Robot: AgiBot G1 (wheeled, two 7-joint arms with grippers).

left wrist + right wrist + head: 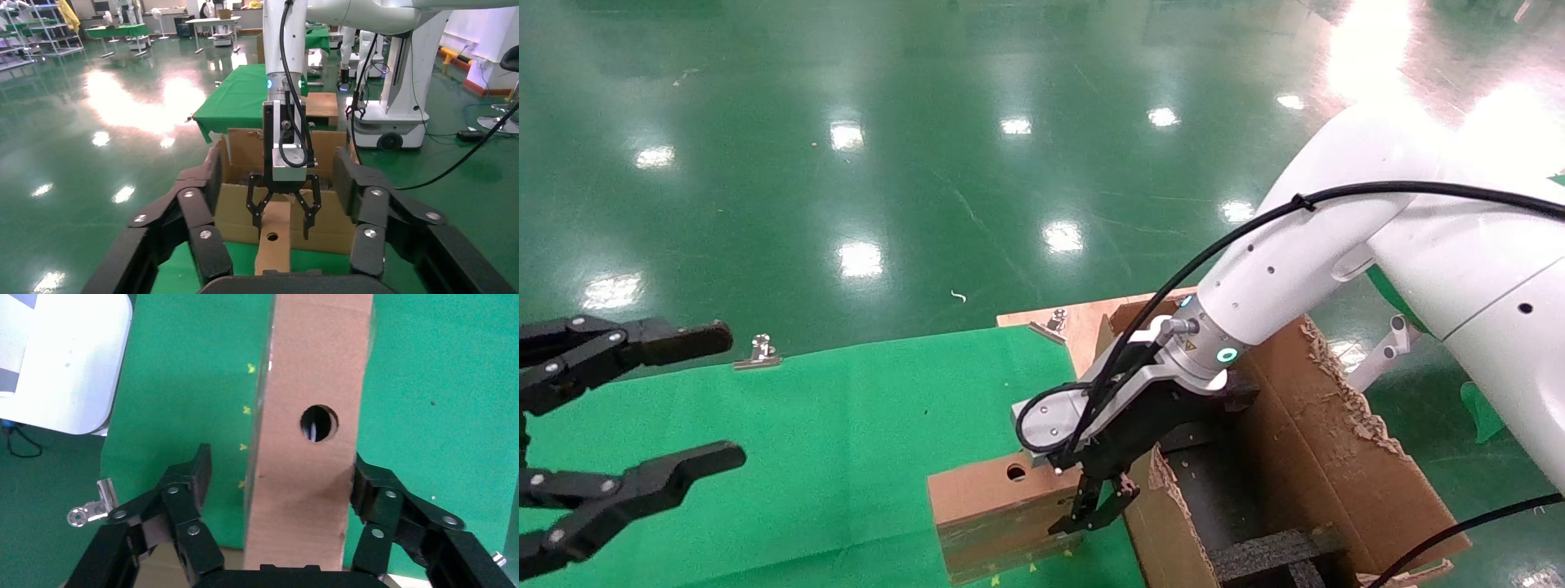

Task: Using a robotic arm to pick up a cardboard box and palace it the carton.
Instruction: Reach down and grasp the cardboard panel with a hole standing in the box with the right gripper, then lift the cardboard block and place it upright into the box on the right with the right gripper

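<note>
Straddling the cardboard box (pixel 309 435), with 1 finger (pixel 379 493) touching one long side and the other finger (pixel 183 484) standing apart from the opposite side: jaws spread, not yet clamped, so nothing gripped. Set that way, by judgement, to take the box across its narrow width, where the span fits between the fingers. Seen from the right wrist view with 1 round hole lying just ahead of the jaws, near the end being straddled.

Belonging to the right gripper (pixel 1095 510) of the robotic arm (pixel 1287 261), angled steeply down at the box's near end. Resting on the green cloth (pixel 846 425), the box lies with that end just beside the carton (pixel 1336 457), whose ragged flaps and black foam insert (pixel 1271 547) open immediately behind the jaws; a short lift and carry should suffice, judging by that closeness.

Farther out, facing these jaws from across the cloth, the left gripper (pixel 641 416) hovers with fingers wide apart, holding nothing, seemingly parked. Metal clips (pixel 758 353) pin the cloth's far edge, well apart from the box.

Likely next need: closing squarely before lifting, since a lopsided contact could twist the box.
</note>
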